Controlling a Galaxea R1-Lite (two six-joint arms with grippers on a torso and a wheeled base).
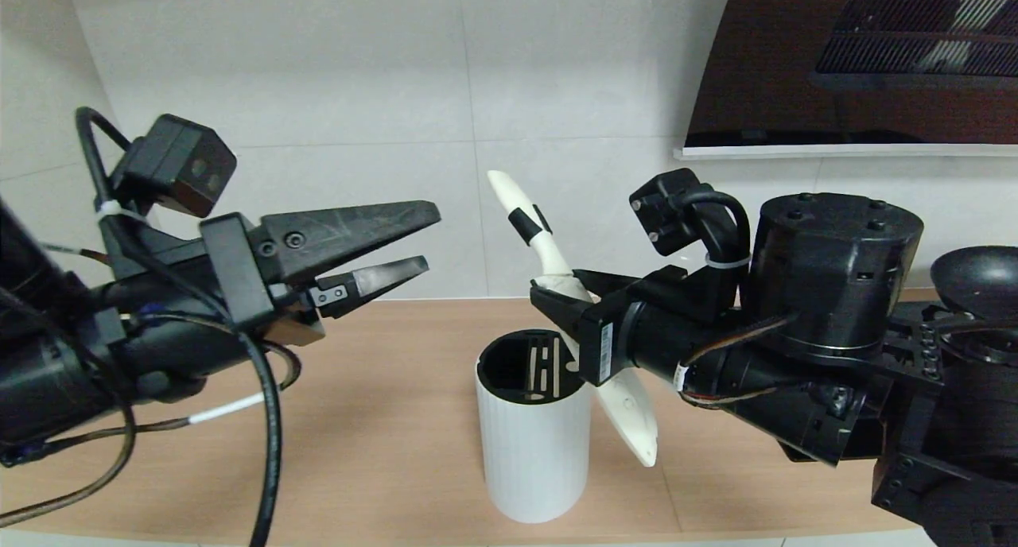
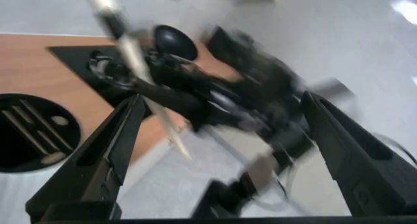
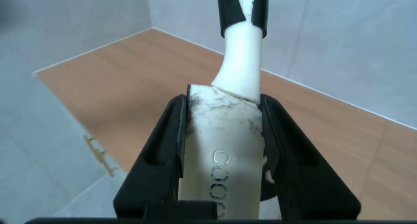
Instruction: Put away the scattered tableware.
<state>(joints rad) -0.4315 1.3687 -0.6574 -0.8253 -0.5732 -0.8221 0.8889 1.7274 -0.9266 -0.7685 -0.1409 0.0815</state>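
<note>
- Head view: a white ribbed holder [image 1: 534, 444] stands upright on the wooden counter [image 1: 382, 420], its black slotted top facing up
- The right gripper [image 1: 561, 289] hangs just above the holder's rim on its right side, clenched on a white knife [image 1: 545, 249] where the blade meets the handle
- The knife is tilted: its black-banded handle rises above the holder, and its blade slants down just beside the holder's right wall, outside the opening
- The left gripper [image 1: 429, 237] hovers above the counter, left of the holder and higher than its rim, with its jaws spread and nothing between them
- A tiled wall [image 1: 358, 94] runs behind the holder, with a dark range hood [image 1: 859, 62] up to its right
- Left wrist view: the left gripper [image 2: 223, 100] shows two parted fingers [image 2: 124, 146], nothing gripped; the holder's slotted top [image 2: 32, 129] lies near one finger, and the blurred knife [image 2: 130, 51] stands over the counter beyond it
- A black rounded thing [image 2: 176, 40] sits farther off than the holder
- Right wrist view: the right gripper [image 3: 225, 100] presses both fingers [image 3: 166, 146] against the long edges of the knife blade [image 3: 225, 129], and the banded handle sticks out past the fingertips over the counter [image 3: 130, 74]
</note>
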